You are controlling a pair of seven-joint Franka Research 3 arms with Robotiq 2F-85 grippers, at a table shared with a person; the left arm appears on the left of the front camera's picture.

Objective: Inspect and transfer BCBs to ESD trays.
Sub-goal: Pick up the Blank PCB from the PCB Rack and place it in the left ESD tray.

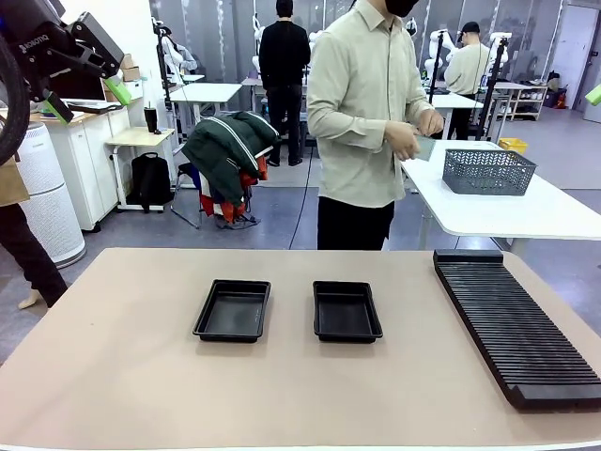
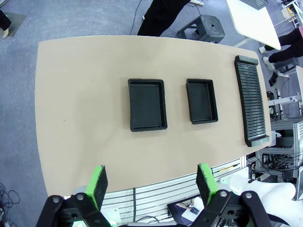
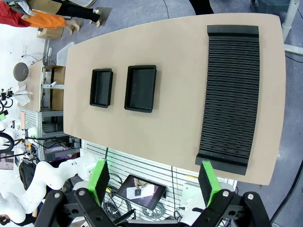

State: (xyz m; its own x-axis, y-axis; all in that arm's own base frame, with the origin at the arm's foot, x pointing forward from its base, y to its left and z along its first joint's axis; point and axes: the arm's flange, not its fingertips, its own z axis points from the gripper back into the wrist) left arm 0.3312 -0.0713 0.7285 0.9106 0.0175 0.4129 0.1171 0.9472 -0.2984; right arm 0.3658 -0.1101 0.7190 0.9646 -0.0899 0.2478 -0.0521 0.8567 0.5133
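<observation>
On the table [image 1: 113, 376], ESD trays [image 1: 233, 310] run lengthwise near-to-far; left gripper [image 2: 151, 182] and right gripper [image 3: 154, 179] gape empty.

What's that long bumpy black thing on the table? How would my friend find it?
Look at the big tan table. At its right end, beyond the left ESD tray and the right ESD tray, lies the black ribbed rack. It is long and covered in ridges, while the trays are short, smooth and hollow.
</observation>
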